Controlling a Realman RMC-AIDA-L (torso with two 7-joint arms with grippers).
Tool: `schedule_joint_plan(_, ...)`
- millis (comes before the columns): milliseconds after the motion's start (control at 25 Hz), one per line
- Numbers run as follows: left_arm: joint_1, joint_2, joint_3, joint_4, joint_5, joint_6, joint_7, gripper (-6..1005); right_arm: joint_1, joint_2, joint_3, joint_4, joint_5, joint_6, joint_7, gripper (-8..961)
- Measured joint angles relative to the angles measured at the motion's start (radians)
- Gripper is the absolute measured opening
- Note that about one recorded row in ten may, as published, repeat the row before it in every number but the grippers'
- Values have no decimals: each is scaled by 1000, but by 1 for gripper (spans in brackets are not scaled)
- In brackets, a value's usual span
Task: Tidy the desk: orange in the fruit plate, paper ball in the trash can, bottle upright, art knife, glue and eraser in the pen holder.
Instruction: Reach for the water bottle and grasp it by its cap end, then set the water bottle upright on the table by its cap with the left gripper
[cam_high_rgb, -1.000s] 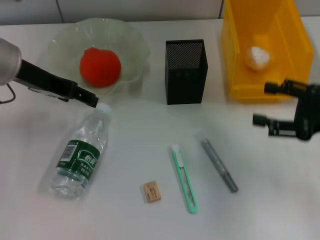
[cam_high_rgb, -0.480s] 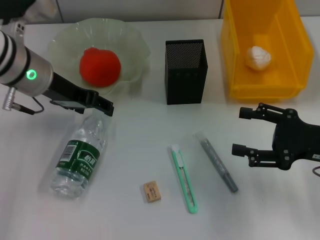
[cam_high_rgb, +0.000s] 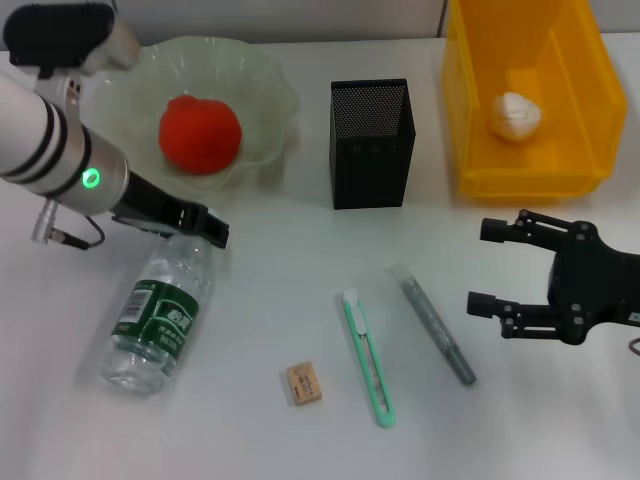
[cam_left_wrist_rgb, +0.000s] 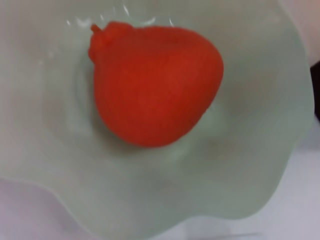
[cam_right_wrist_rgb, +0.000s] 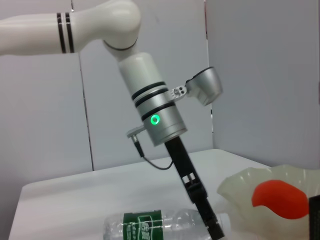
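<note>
The clear bottle (cam_high_rgb: 160, 310) with a green label lies on its side at the left; it also shows in the right wrist view (cam_right_wrist_rgb: 150, 225). My left gripper (cam_high_rgb: 212, 231) is over the bottle's neck and hides the cap. The red-orange fruit (cam_high_rgb: 200, 133) sits in the pale green plate (cam_high_rgb: 265, 75), also in the left wrist view (cam_left_wrist_rgb: 155, 85). The paper ball (cam_high_rgb: 515, 113) lies in the yellow bin (cam_high_rgb: 470, 120). The green art knife (cam_high_rgb: 368, 355), grey glue stick (cam_high_rgb: 437, 325) and eraser (cam_high_rgb: 304, 383) lie on the table. My right gripper (cam_high_rgb: 490, 267) is open and empty, right of the glue stick.
The black mesh pen holder (cam_high_rgb: 372, 140) stands upright at the middle back, between the plate and the bin. The right wrist view shows my left arm (cam_right_wrist_rgb: 155, 117) reaching down to the bottle, with the plate (cam_right_wrist_rgb: 235, 192) beside it.
My left arm has swung in and its gripper has come down from the plate's edge onto the bottle's neck. My right gripper moved down and left from beside the bin, then held.
</note>
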Motion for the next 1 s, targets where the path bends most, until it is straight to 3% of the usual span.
schedule_joint_plan(80,18,0,44,13,0,-16,-1,784,-5,-3,4,2,3,-2,0,846)
schedule_joint_plan(240,58,0,96,89,-7,-25,-2,618,-5,-3,6,3,4,-3,1,847)
schedule_joint_plan(440,171,4,133,265,-73,-18,34,514,-7,-2,20,4,6,-7,8,847)
schedule_joint_plan(480,233,8,121,330,-144,-11,94,499,-8,-1,38,7,6,-18,13,846)
schedule_joint_plan(520,233,8,121,330,-144,-11,94,483,-8,-1,38,7,6,-18,13,846)
schedule_joint_plan(560,283,10,88,375,-209,0,159,467,-9,-1,56,11,6,-37,23,846)
schedule_joint_plan(720,353,12,-12,421,-355,41,304,436,-9,-3,75,13,7,-62,49,847)
schedule_joint_plan(800,400,11,-107,426,-512,80,437,436,-6,1,91,13,11,-77,70,847)
schedule_joint_plan(920,448,11,-213,377,-682,120,578,436,-4,13,120,13,18,-93,89,847)
schedule_joint_plan(1000,473,11,-301,267,-826,159,725,436,-3,17,130,13,19,-97,92,847)
